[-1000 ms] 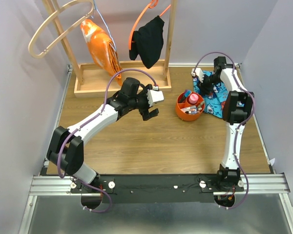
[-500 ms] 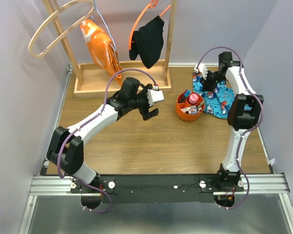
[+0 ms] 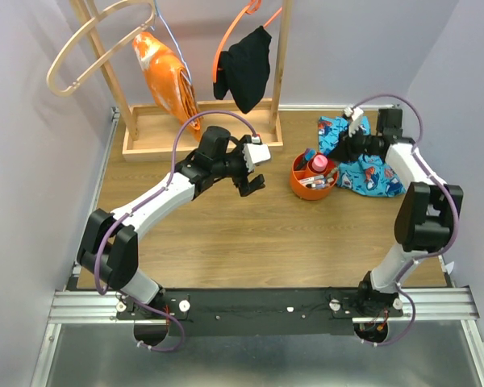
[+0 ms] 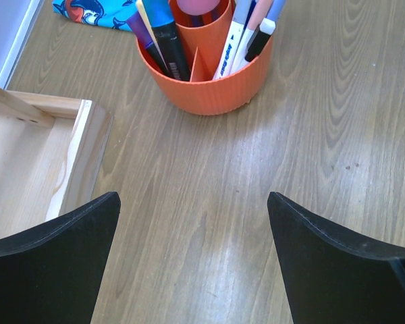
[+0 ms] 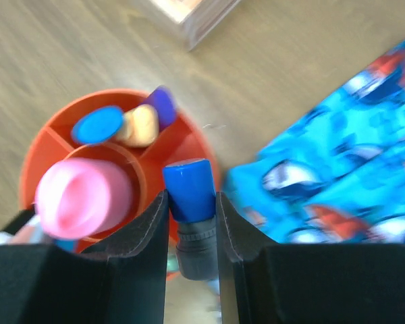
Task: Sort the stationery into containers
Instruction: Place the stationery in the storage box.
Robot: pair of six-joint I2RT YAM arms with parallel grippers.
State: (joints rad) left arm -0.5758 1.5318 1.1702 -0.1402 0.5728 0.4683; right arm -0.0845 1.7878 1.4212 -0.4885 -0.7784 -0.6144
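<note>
Swung in from above the cloth (image 3: 373, 171), the right gripper (image 5: 190, 206) now hangs at the tub (image 3: 300, 189), its elbow pushed out toward the right wall; the left arm has barely shifted.

At the far left, a pale wooden tray (image 3: 157, 143) with raised edges sits on the wood-grain desk (image 3: 250, 242). An orange fabric (image 3: 165, 72) and a black garment (image 3: 246, 68) hang from the rack above it.

The left arm reaches diagonally from its base toward the desk's middle. The left gripper (image 4: 192, 202) is spread wide with nothing between its smooth black fingers, and it hovers over bare desk just short of the tub.

The tub is round, orange plastic, low-walled and faintly ribbed, with inner dividers and a central cup. A pink tube (image 5: 84, 192) stands in that cup. Pens (image 4: 231, 40) lean in the outer compartments, white, black and blue-capped, with a purple tip among them.

The right arm folds sharply, its forearm angled back in toward the tub. Its gripper pinches a marker (image 5: 187, 189) with a glossy blue cap and dark grey body. In the wrist view the cap lies over the tub's rim on the cloth side, beside the pink tube.

Just right of the tub lies the crumpled blue cloth, printed with sharks and red patches.
</note>
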